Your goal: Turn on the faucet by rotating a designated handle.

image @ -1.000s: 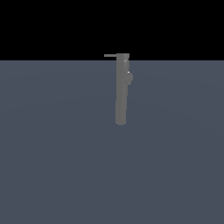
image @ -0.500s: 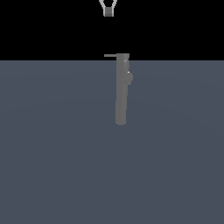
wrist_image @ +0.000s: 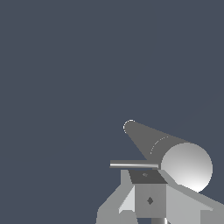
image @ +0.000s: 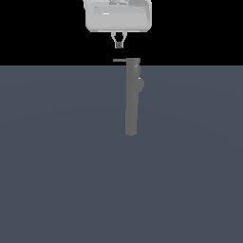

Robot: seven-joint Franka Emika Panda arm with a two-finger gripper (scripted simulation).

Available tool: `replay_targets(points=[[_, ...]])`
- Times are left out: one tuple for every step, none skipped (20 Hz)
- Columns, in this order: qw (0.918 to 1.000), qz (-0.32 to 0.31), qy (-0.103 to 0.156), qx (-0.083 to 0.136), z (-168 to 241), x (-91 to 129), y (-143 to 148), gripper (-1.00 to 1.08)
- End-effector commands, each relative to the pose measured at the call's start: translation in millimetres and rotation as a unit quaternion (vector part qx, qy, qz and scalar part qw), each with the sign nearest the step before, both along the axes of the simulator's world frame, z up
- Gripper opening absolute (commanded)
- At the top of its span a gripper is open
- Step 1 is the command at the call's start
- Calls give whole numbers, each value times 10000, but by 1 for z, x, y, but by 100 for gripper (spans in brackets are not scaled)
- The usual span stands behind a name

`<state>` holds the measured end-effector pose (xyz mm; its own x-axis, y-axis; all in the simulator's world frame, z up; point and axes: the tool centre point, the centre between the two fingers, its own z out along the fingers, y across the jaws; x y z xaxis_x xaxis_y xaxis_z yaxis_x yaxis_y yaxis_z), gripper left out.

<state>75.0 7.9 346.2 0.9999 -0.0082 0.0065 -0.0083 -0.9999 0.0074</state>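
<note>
The faucet (image: 131, 97) is a tall matte-grey column with a rounded end and a small bulge on its side, standing out against the dark blue-grey floor. The handle (image: 119, 60) is a thin flat bar sticking out sideways from the column's top, toward the exterior view's left. My gripper (image: 118, 44) hangs just above the handle's outer end, apart from it, with its fingers together and nothing held. In the wrist view the faucet (wrist_image: 175, 159) lies close, the handle (wrist_image: 133, 164) crosses just beyond my gripper (wrist_image: 148, 186), and the fingertips (wrist_image: 146, 176) sit right by the bar.
The flat blue-grey floor (image: 57, 166) stretches around the faucet. Behind it the background is black. My light-grey hand body (image: 118, 16) fills the upper middle of the exterior view.
The gripper has come down into the exterior view: absent a second ago, only fingertips half a second ago, now the whole hand just above the handle. The faucet and handle have not moved.
</note>
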Motion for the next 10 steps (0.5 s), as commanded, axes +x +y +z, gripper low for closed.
replay_targets(points=[[10000,-21,6,12,-14,12,0,-100],[10000,-28,10,16,-19,15,-1,-100],[10000,-33,14,20,-23,19,-1,-100],[10000,-39,17,23,-27,22,-1,-100],[10000,-44,20,26,-31,24,-1,-100],[10000,-49,23,28,-34,26,-1,-100],[10000,-53,25,31,-37,28,-1,-100],[10000,-56,27,33,-40,30,-1,-100],[10000,-59,29,34,-42,31,-1,-100],[10000,-61,30,36,-43,32,-2,-100]])
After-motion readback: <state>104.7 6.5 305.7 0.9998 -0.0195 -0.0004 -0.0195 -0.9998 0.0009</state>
